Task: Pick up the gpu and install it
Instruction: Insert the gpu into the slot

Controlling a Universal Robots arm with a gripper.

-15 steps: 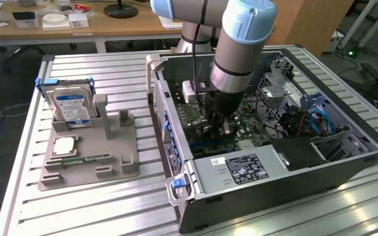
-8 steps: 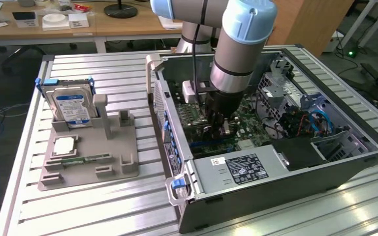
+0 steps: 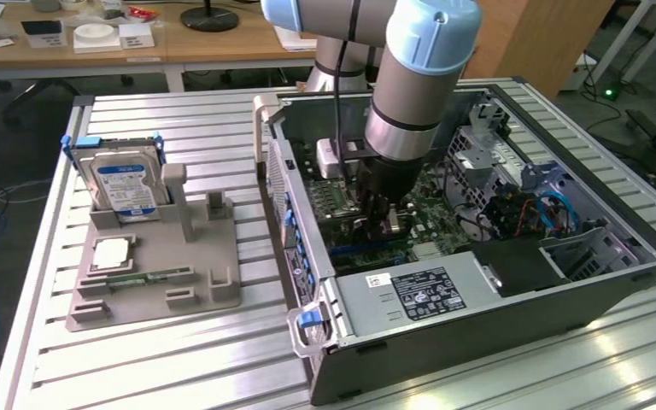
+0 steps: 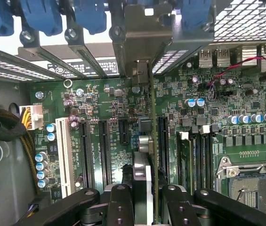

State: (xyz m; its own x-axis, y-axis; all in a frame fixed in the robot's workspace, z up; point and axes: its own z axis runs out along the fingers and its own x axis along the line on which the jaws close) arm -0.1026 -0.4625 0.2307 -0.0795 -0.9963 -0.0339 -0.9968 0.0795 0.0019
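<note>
The gpu [image 4: 149,141] shows edge-on in the wrist view as a thin green-edged card. It stands upright over the motherboard [image 4: 109,108], between the black expansion slots [image 4: 103,150]. Its silvery end bracket [image 4: 142,37] sits at the case's rear slot openings. My gripper [image 4: 149,207] is shut on the card's near end, a black finger [image 4: 121,202] on each side. In the exterior view my gripper [image 3: 379,224] reaches down inside the open computer case [image 3: 601,282], low over the board. There the card is mostly hidden by the fingers.
A grey holder [image 3: 191,295] at the exterior view's left carries a silver hard drive [image 3: 123,184] with a blue label, a square chip [image 3: 112,254] and a green memory stick [image 3: 151,278]. A power supply [image 3: 419,295] fills the case's near end. Cables [image 4: 3,125] lie by the board's edge.
</note>
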